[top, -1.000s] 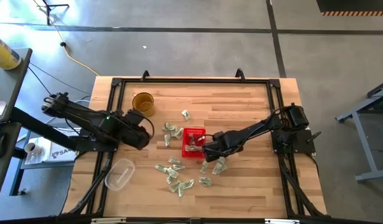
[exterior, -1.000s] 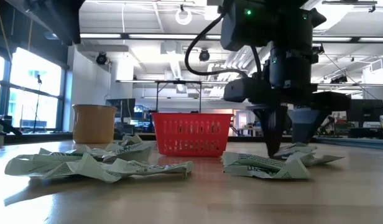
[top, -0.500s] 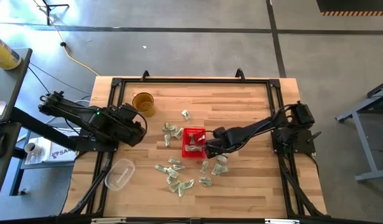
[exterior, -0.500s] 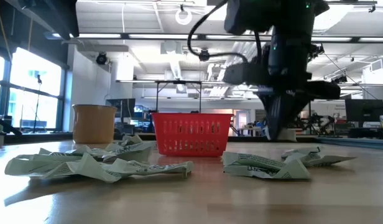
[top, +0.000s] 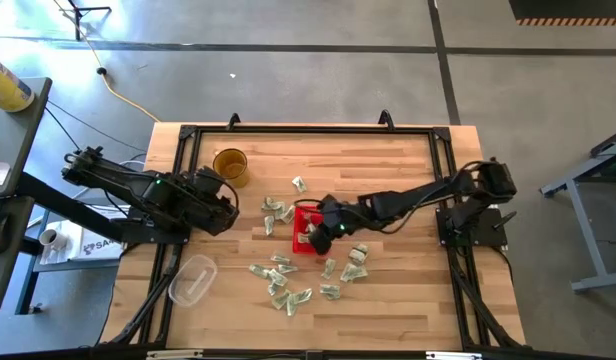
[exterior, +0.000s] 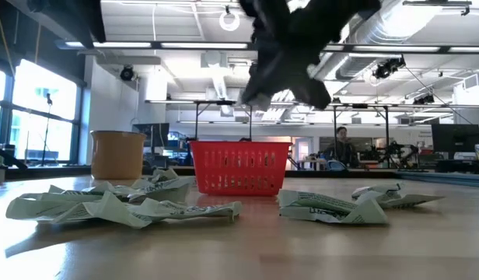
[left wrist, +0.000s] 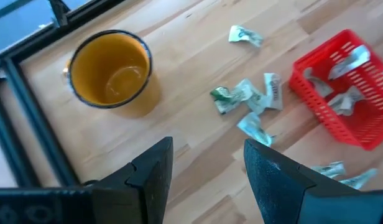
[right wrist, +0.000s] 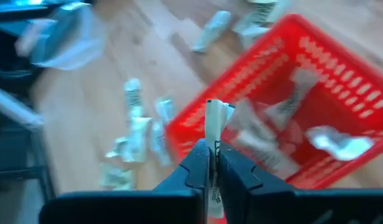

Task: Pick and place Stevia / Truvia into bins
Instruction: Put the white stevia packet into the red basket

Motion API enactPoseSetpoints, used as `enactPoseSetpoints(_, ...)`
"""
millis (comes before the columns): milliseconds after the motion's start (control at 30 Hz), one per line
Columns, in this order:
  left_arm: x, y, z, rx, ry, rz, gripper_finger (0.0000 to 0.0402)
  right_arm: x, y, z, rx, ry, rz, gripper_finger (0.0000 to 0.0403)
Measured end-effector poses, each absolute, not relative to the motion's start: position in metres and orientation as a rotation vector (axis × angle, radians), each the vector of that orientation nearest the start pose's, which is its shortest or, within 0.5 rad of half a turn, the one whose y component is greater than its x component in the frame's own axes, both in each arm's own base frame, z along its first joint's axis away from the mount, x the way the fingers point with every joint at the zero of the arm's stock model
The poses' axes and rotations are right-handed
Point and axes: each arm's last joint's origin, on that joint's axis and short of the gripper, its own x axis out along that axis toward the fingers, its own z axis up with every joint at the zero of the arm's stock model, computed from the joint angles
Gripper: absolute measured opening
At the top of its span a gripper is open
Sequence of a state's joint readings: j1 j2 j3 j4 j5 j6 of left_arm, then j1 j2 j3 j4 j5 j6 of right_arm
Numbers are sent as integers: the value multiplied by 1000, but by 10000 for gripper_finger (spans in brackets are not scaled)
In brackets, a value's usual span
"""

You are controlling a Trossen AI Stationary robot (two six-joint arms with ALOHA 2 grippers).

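The red basket [top: 310, 228] stands mid-table and holds several pale green and white sachets [right wrist: 331, 142]. More sachets lie scattered on the wood near it [top: 280, 283], beside its left wall [left wrist: 247, 102] and to its right [exterior: 333, 206]. My right gripper [right wrist: 214, 155] hovers over the basket [right wrist: 291, 93], shut on one sachet. It shows blurred above the basket's rim in the low view [exterior: 290, 47]. My left gripper [left wrist: 207, 168] is open and waits left of the basket, near the amber cup [left wrist: 110, 68]. My right gripper pinches one sachet between its two fingers. The sachet's free end [right wrist: 214, 117] sticks out past the fingertips, edge-on. The fingers slant down from the table's right side, and the sachet is lifted clear above the basket.
The amber cup [top: 230, 165] stands toward the far left, and the clear plastic tub [top: 192, 278] lies near the left front. A black frame [top: 308, 128] rims the table. A person [exterior: 342, 148] sits far off in the room behind.
My right gripper has risen from the sachets lying right of the basket, carrying one sachet. It has swung toward the table's left until it hangs over the basket. My left arm has barely moved.
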State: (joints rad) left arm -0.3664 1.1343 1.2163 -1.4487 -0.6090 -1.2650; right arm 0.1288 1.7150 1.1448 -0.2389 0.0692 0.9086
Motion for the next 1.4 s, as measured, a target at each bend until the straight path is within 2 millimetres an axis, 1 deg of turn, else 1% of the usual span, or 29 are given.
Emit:
enactPoseSetpoints(33,162,-44,333,-474,838,866,230,360,43,210,774,781,-322,29)
enactPoseSetpoints(100,164,-45,334,-495,827,852,230,361,40,210,771,769,-334,50)
enactPoseSetpoints(233,171,-50,334,-567,831,793,230,362,39,215,710,721,-345,114)
enactPoseSetpoints(400,187,-56,329,-595,811,765,230,363,38,228,650,677,-341,201)
enactPoseSetpoints(467,196,-59,324,-590,817,769,230,360,36,234,603,673,-390,229)
enactPoseSetpoints(533,206,-62,317,-587,826,784,230,356,35,244,550,648,-470,247)
enactPoseSetpoints(633,225,-60,300,-629,896,844,230,342,32,261,491,657,-633,263)
enactPoseSetpoints(733,244,-53,279,-649,998,908,230,324,27,272,448,722,-759,276)
enactPoseSetpoints(800,255,-47,266,-641,1073,930,230,312,23,275,438,793,-807,284)
enactPoseSetpoints(900,273,-34,245,-645,1202,901,230,296,18,278,460,891,-852,292)
enactPoseSetpoints(967,282,-26,231,-649,1277,886,230,288,17,277,444,942,-885,293)
enactPoseSetpoints(1033,292,-20,219,-656,1317,862,230,283,18,277,436,967,-908,293)
enactPoseSetpoints(1133,303,-17,204,-633,1353,806,230,279,24,278,439,988,-906,293)
enactPoseSetpoints(1267,314,-20,196,-598,1325,739,230,275,34,277,454,1027,-876,293)
enactPoseSetpoints(1333,315,-23,191,-601,1303,721,230,272,40,277,445,1041,-877,293)
enactPoseSetpoints(1400,312,-23,184,-606,1309,726,230,269,45,277,436,1052,-880,293)
